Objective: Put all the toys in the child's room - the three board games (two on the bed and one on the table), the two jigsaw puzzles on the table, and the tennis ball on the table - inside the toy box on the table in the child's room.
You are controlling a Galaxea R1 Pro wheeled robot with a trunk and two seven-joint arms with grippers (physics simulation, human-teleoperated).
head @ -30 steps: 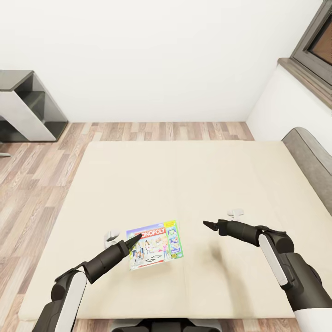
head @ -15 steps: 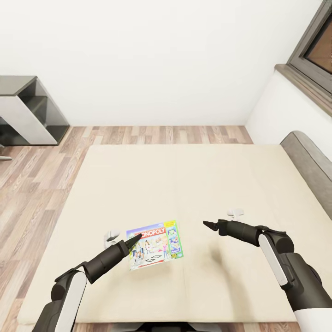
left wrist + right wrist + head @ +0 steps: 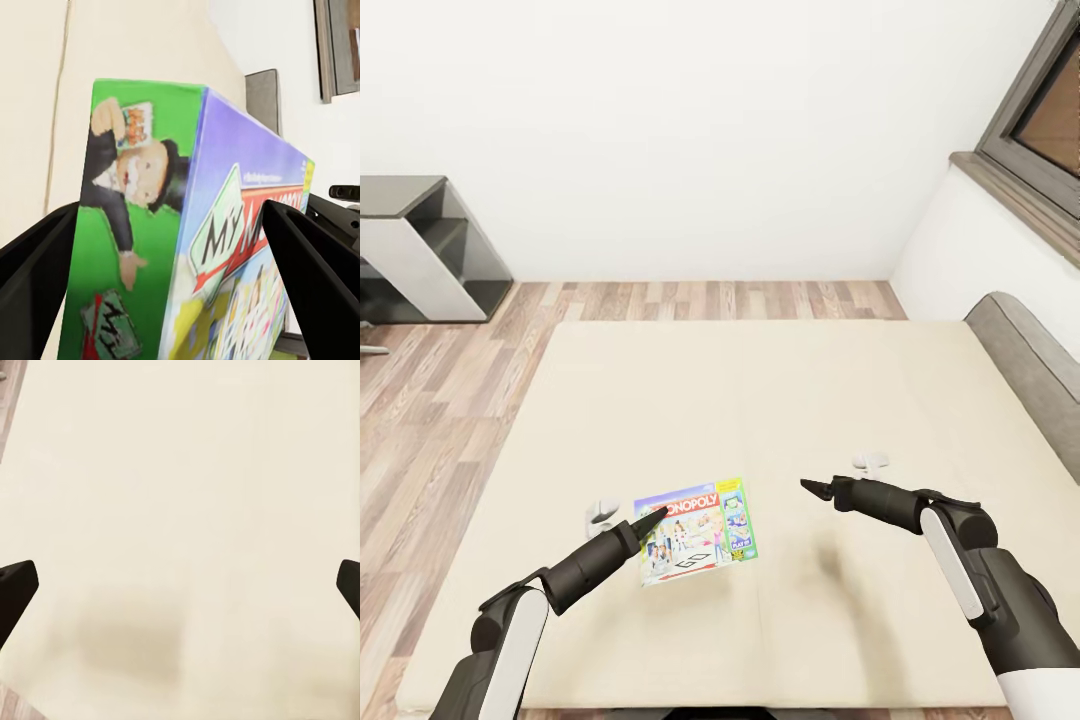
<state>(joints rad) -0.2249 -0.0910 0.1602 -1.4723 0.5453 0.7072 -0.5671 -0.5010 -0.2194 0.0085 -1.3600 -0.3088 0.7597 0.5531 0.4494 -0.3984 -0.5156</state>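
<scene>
A wide beige bed (image 3: pixel 760 400) is seen on a wood-plank floor (image 3: pixel 430 400), a grey headboard (image 3: pixel 1030 350) at its right; white walls stand beyond, with a dark-framed window (image 3: pixel 1040 100) far right and a grey shelf unit (image 3: pixel 420 250) far left; the Monopoly box (image 3: pixel 695 530) is clamped in the left gripper (image 3: pixel 653 517) above the near mattress; the right gripper (image 3: pixel 815 488) is held with jaws apart over bare mattress.

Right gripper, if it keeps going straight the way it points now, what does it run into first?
Probably the bed: the right gripper aims across and down at bare beige mattress. Its fingers are spread, with nothing between them. Depth is uncertain.
</scene>
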